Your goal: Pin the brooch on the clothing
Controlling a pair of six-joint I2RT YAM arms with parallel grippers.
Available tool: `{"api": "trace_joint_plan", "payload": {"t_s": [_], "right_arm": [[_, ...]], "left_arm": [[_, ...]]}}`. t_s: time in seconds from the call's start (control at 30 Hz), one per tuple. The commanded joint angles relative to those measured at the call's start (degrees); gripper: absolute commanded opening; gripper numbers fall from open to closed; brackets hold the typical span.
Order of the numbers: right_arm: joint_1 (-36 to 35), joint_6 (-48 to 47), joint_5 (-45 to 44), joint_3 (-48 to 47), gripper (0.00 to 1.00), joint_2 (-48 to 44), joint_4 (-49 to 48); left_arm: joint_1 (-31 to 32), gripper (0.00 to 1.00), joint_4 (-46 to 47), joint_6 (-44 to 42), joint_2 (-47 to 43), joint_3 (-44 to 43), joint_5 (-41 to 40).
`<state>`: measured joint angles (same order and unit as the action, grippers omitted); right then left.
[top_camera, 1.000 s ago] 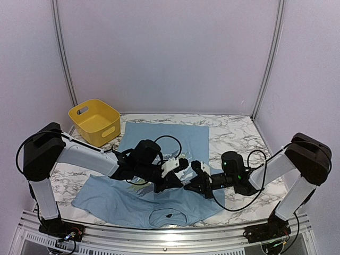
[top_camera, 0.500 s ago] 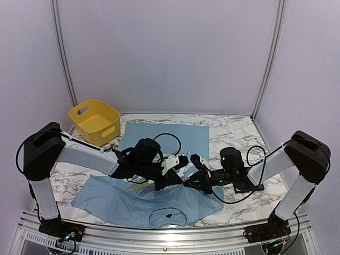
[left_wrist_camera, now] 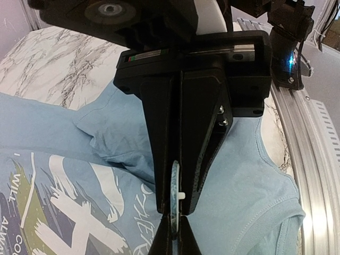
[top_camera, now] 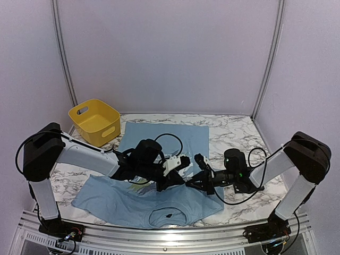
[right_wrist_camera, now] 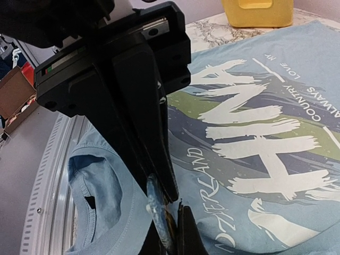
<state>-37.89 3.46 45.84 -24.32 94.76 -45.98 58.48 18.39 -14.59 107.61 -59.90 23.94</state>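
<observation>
Your left end effector (left_wrist_camera: 173, 234) is pinching the brooch (left_wrist_camera: 175, 183) edge-on over the chest print of the T-shirt (top_camera: 159, 137), toward its collar. The right end effector (right_wrist_camera: 172, 234) meets it there, pressed onto the same brooch.

T-shirt (top_camera: 175, 135): light blue knit cloth, matt and soft, creased in shallow folds at the frame's centre.
Lettering (right_wrist_camera: 265, 143): white print on the cloth, flat and matt, with rough brush-stroke edges.
Brooch (left_wrist_camera: 175, 183): thin bluish disc seen edge-on, slight sheen; material unclear.
Left gripper (left_wrist_camera: 176, 204): black plastic, matt.
Right gripper (right_wrist_camera: 170, 223): black plastic, matt, dull shine on flat faces.
Table (top_camera: 234, 133): marble-patterned top, white with grey veins, smooth, low gloss.
Basket (top_camera: 106, 133): yellow plastic, smooth, faintly glossy, upper left.
Rail (top_camera: 133, 236): pale ribbed metal, bottom edge.
</observation>
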Motion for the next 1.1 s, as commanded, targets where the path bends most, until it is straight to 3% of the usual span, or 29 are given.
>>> {"api": "trace_joint_plan", "payload": {"t_s": [0.0, 0.27, 0.57, 0.83, 0.97, 1.07], "right_arm": [[3.0, 2.9, -5.3, 0.0, 0.03, -1.3, -2.2], [3.0, -2.6, -1.4, -0.6, 0.27, -3.5, 4.0], [3.0, -9.6, 0.8, -0.1, 0.38, -11.0, 12.5], [3.0, -5.1, -19.8, -0.5, 0.38, -18.0, 19.0], [3.0, -2.7, -26.0, 0.7, 0.39, -20.6, 19.5], [3.1, -1.9, -29.4, 1.2, 0.39, -21.3, 20.5]], "left_arm": [[1.6, 0.0, -1.9, -1.9, -2.5, 0.7, 3.4], [1.6, 0.0, -2.0, -2.5, -2.8, 1.2, 1.0], [1.8, 0.0, -2.3, -5.8, -1.7, 1.1, -6.5], [7.6, 0.0, -3.6, -20.5, 0.4, 0.4, -25.7], [10.3, 0.16, -4.4, -26.0, -0.3, 1.4, -30.0], [12.6, 0.48, -7.6, -30.1, -0.9, 1.8, -31.4]]}}
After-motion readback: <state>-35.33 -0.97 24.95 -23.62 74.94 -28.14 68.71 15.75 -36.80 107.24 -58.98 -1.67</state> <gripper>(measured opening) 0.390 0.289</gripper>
